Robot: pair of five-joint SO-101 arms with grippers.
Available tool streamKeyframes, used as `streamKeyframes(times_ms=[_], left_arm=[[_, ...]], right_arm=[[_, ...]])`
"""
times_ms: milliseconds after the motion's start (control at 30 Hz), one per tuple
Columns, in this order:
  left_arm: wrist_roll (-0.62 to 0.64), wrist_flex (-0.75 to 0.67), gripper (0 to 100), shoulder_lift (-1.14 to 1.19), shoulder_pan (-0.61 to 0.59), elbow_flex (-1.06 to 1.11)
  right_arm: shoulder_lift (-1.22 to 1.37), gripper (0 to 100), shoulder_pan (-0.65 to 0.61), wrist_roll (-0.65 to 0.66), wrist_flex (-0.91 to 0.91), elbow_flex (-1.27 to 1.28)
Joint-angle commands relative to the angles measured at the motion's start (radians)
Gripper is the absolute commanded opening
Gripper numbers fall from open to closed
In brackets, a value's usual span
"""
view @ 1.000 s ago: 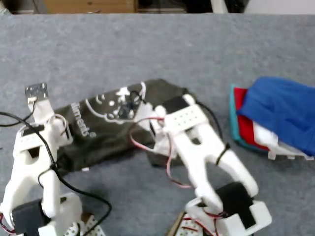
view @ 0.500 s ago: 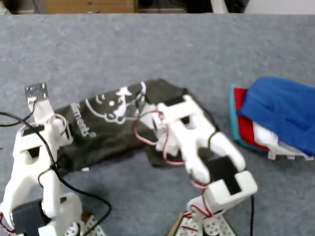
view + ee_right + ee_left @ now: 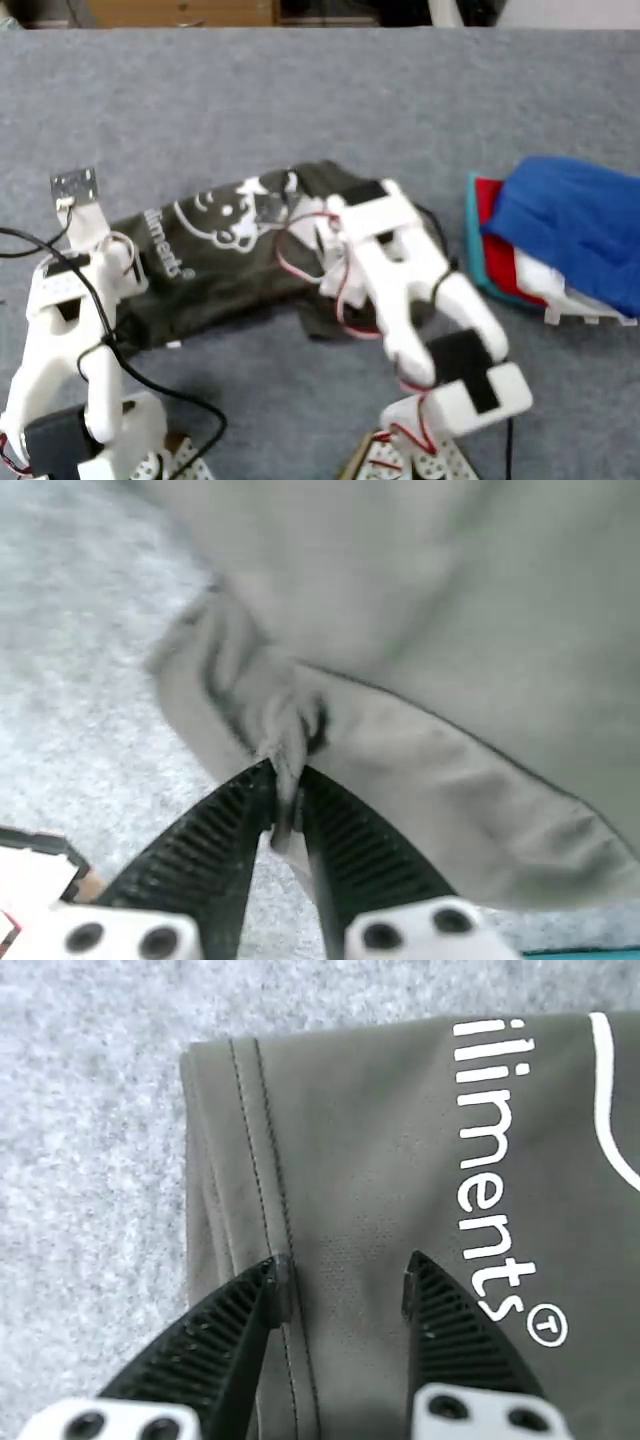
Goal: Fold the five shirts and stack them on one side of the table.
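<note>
You are folding what looks like the last one: the dark shirt [image 3: 220, 255] is lying mid-surface [image 3: 300, 90], your right tool [image 3: 288, 780] pinching its edge, your left tool [image 3: 340, 1265] gaping over its hem (the pile of shirts [image 3: 560, 230] is sitting at one side)

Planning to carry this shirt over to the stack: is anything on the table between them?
Nothing visible does. Bare table separates the shirt from the stack. The right gripper is pinched on the shirt's edge.
</note>
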Motion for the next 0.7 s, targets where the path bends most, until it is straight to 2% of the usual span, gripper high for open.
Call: streamKeyframes(times_ms=[0,267,500,600,667], left_arm=[[-0.003,-0.017,19,-0.033,-0.003,-0.005],[-0.003,-0.017,19,-0.035,-0.003,-0.005],[-0.003,-0.012,19,-0.025,-0.005,-0.021],[-0.003,-0.011,19,-0.025,-0.005,-0.023],[-0.003,-0.008,19,-0.035,-0.006,-0.023]], right_arm=[[-0.067,0.4,-0.058,-0.008,0.058,-0.045],[-0.071,0.4,-0.139,-0.021,0.107,-0.045],[-0.059,0.5,-0.134,-0.009,0.100,-0.025],[-0.064,0.6,-0.128,0.035,0.100,-0.015],[-0.099,4.4,-0.097,0.034,0.106,-0.031]])
